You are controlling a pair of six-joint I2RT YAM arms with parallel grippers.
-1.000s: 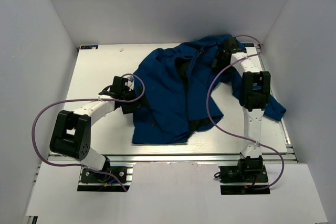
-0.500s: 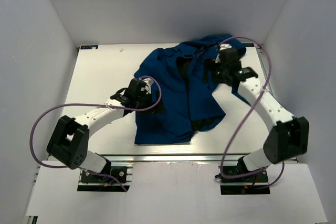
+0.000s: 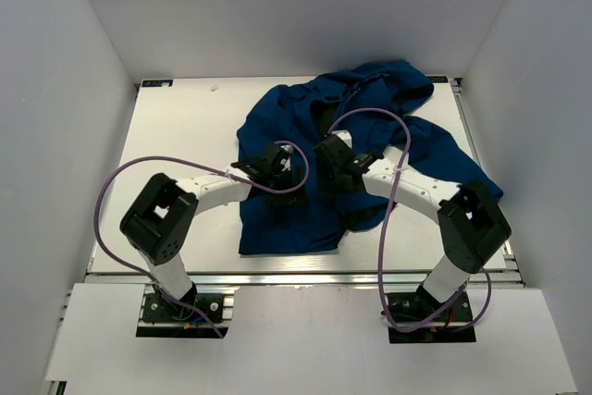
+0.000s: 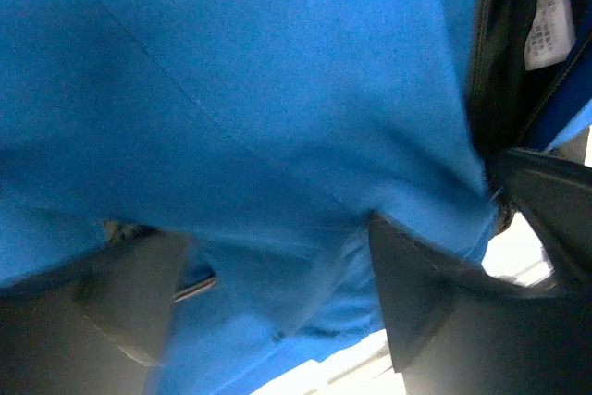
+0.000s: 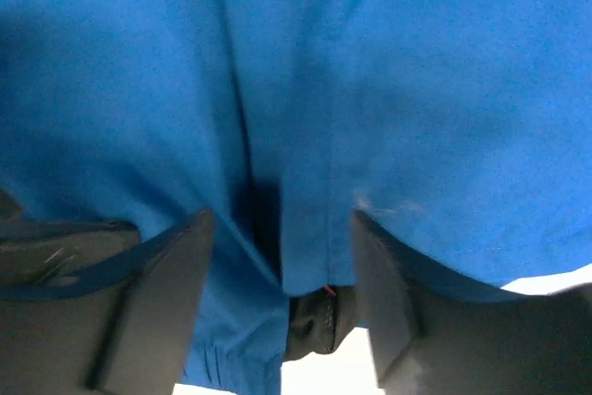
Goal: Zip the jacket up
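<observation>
The dark blue jacket (image 3: 296,122) lies crumpled on the white table (image 3: 185,127), hood at the back right, front partly open with dark lining showing. My left gripper (image 3: 277,171) hovers over the jacket's left front panel. In the left wrist view its jaws (image 4: 277,293) are open, with blue fabric (image 4: 231,90) spanning the gap and a white label (image 4: 550,20) on dark lining at upper right. My right gripper (image 3: 335,162) is over the middle front. In the right wrist view its jaws (image 5: 277,284) are open over a front edge (image 5: 305,228) with dark lining (image 5: 324,316) beneath.
White enclosure walls stand on the left, right and back. Purple cables (image 3: 384,191) loop from both arms over the jacket. One sleeve (image 3: 476,187) reaches toward the table's right edge. A metal rail (image 3: 296,277) runs along the near edge.
Both arms have swung inward. The left gripper moved right onto the jacket's left panel. The right gripper moved from the hood down and left to the jacket's middle front.
</observation>
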